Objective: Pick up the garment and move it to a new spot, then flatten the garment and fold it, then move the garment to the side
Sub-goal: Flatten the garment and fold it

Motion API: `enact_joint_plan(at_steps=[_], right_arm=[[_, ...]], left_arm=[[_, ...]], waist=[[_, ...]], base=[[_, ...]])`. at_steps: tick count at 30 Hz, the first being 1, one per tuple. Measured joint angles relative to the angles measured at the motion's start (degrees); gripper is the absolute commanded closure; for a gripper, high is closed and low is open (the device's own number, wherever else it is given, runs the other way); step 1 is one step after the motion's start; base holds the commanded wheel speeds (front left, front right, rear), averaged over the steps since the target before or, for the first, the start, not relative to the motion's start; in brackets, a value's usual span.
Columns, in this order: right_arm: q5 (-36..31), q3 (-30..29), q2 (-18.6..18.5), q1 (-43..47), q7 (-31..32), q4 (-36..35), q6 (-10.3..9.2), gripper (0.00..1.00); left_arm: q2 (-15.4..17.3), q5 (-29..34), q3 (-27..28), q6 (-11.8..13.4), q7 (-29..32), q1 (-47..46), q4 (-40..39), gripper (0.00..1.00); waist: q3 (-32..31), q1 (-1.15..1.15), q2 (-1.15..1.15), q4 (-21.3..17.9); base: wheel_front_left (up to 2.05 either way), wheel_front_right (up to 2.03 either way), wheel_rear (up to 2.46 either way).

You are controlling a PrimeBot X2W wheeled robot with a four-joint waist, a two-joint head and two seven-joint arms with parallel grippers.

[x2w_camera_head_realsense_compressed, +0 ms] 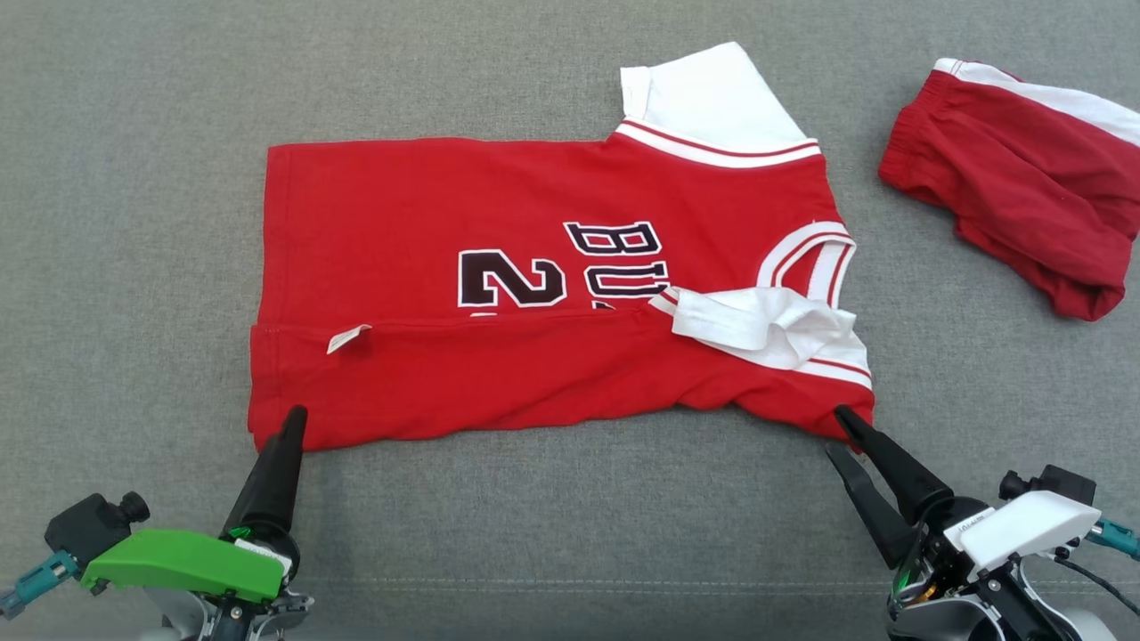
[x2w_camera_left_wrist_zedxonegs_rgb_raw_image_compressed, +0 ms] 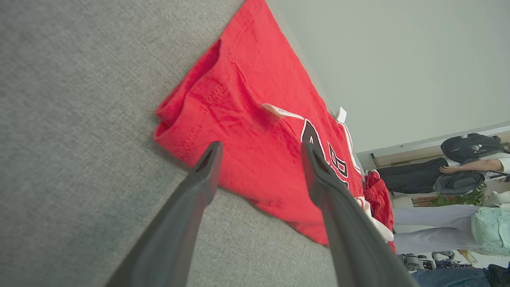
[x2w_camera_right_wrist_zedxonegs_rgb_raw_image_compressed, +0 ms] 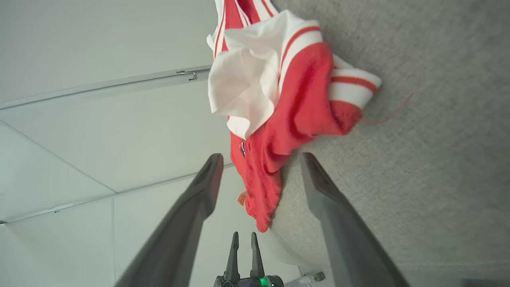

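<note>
The garment is a red jersey with white sleeves and dark lettering. It lies flat on the grey cloth surface, its near edge folded up over the front. My left gripper stands open at the garment's near left corner. In the left wrist view the garment lies just beyond the left gripper, and nothing is gripped. My right gripper is open at the near right corner. The right wrist view has the bunched corner of the garment ahead of the right gripper.
A pair of red shorts with a white band lies at the far right of the surface. In the left wrist view, people and bags stand beyond the surface. The left gripper appears small at the bottom of the right wrist view.
</note>
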Motion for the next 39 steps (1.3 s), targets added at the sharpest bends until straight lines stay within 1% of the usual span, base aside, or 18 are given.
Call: enact_joint_plan(at_steps=[2,8,12,15,18,26,39], right_arm=[[0.2,0.0,0.4,0.1,-0.4,0.2,0.34,0.0],[0.3,0.0,1.8,0.3,-1.6,1.6,0.48,0.0],[0.3,-0.2,2.1,0.3,-2.2,2.5,0.53,0.0],[0.3,-0.3,2.4,0.3,-2.8,3.0,0.77,0.0],[0.3,-0.8,3.2,0.1,-3.7,4.4,0.81,0.0],[0.2,-1.0,3.7,-2.1,-4.6,6.5,0.87,0.0],[-0.5,-0.3,4.3,-5.0,-4.6,8.7,1.86,0.0]], left_arm=[[-0.2,-1.3,0.1,0.0,0.4,0.0,0.7,0.0],[-0.2,-3.0,0.1,0.1,3.0,0.6,2.6,0.0],[-0.2,-3.3,0.3,0.3,3.2,0.7,3.6,0.0],[-0.4,-5.6,1.1,0.8,3.5,0.7,3.8,0.0],[-0.5,-5.6,1.3,0.8,3.8,0.5,5.2,0.0],[-0.9,-6.1,2.0,0.8,4.3,-0.9,7.0,0.0],[-2.0,-6.1,1.8,0.5,4.4,-4.6,8.7,0.0]], waist=[[0.1,0.0,0.0,0.0],[0.5,0.0,0.0,-0.1],[0.8,0.0,0.0,-0.2],[1.2,0.0,0.0,-0.2],[1.9,0.0,0.0,-0.1],[2.7,0.0,0.0,0.0],[3.4,0.0,0.0,0.0]], base=[[0.0,0.0,0.0],[0.0,0.0,0.0],[0.0,0.0,0.0],[0.0,0.0,0.0],[0.0,0.0,0.0],[0.0,0.0,0.0],[0.0,0.0,0.0]])
